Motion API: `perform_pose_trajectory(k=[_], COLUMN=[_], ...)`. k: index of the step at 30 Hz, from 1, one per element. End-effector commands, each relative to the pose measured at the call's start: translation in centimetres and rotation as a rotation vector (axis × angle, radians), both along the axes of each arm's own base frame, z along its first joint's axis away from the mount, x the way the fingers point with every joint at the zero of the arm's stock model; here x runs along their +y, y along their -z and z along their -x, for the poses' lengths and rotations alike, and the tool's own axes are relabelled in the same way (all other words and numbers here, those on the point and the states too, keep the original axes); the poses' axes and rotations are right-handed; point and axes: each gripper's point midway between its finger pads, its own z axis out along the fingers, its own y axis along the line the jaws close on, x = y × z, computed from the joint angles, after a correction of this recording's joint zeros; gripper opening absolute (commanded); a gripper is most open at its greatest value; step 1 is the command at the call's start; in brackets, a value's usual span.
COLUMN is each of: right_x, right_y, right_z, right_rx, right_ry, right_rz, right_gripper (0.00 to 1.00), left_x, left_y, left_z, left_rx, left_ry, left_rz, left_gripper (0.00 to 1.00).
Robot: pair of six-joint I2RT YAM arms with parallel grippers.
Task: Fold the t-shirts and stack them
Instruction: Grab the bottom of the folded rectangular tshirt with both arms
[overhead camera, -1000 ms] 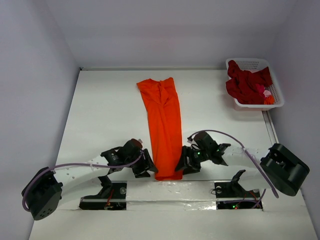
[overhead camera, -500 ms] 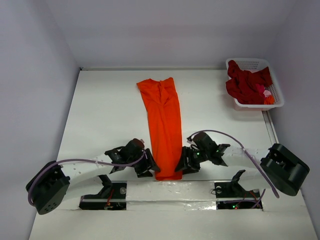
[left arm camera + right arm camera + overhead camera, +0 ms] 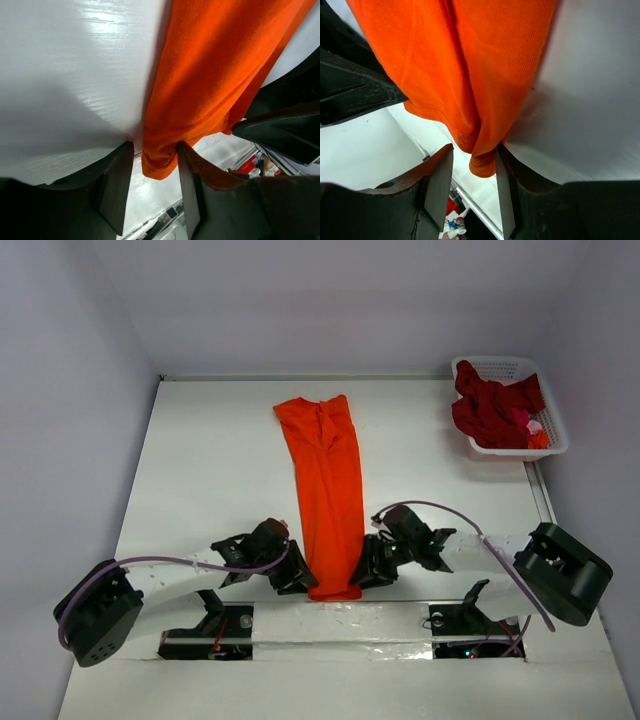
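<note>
Wide view first: the flat white tabletop carries everything. Down its middle lies the bright orange-red cloth t-shirt, folded lengthwise into one long narrow strip, collar end far, hem end close to the arm-mount rail between the two arms. Off in the far right corner sits the white plastic lattice basket, with the dark crimson t-shirts bundled inside, a bit of pink showing, none of them folded yet.

Now down to the small stuff. The left gripper straddles the strip's near left corner, jaws apart, a sliver of table showing beside the cloth, so nothing pinched. The right gripper mirrors it on the near right corner, fingers either side of the hem, likewise not clamped.

Risks from here, as I judge it: the strip is several layers thick, so a shallow bite could catch only the top layer and peel the fold open on the lift. If one side grips and the other slips, the strip will skew. And the hem sits close to the arm-mount rail, so a nudge could drag it against that.
</note>
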Motion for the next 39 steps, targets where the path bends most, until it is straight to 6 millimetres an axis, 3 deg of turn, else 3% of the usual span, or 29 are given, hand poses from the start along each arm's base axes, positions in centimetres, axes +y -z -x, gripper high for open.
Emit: perform_pose_trajectory(k=[1, 7, 18, 21, 23, 24, 28, 33, 39], right_x=[0.8, 0.8, 0.3, 0.4, 0.4, 0.4, 0.5, 0.5, 0.9], right_y=[-0.5, -0.4, -0.3, -0.4, -0.5, -0.4, -0.1, 0.0, -0.9], right_z=[0.1, 0.0, 0.4, 0.5, 0.5, 0.5, 0.6, 0.6, 0.1], right_rx=[-0.024, -0.024, -0.033, -0.034, -0.035, -0.034, -0.021, -0.016, -0.041], right_ry=[-0.020, -0.022, -0.036, -0.044, -0.045, -0.045, -0.046, -0.046, -0.052], right_rz=[-0.039, -0.037, 0.007, 0.012, 0.010, 0.011, 0.014, 0.013, 0.010], right_gripper=[0.45, 0.43, 0.41, 0.34, 0.18, 0.18, 0.01, 0.00, 0.00], left_x=[0.7, 0.4, 0.3, 0.3, 0.3, 0.2, 0.2, 0.2, 0.1], left_y=[1.4, 1.8, 1.5, 1.5, 1.5, 1.5, 1.4, 1.5, 0.5], left_z=[0.6, 0.6, 0.3, 0.3, 0.3, 0.3, 0.3, 0.3, -0.1], left_rx=[0.024, 0.037, 0.034, 0.035, 0.035, 0.036, 0.033, 0.035, 0.026], left_ry=[0.010, 0.027, 0.024, 0.024, 0.028, 0.029, 0.033, 0.032, 0.032], left_rz=[-0.041, -0.053, -0.056, -0.059, -0.061, -0.060, -0.060, -0.065, -0.076], left_gripper=[0.36, 0.28, 0.27, 0.26, 0.23, 0.22, 0.16, 0.00, 0.00])
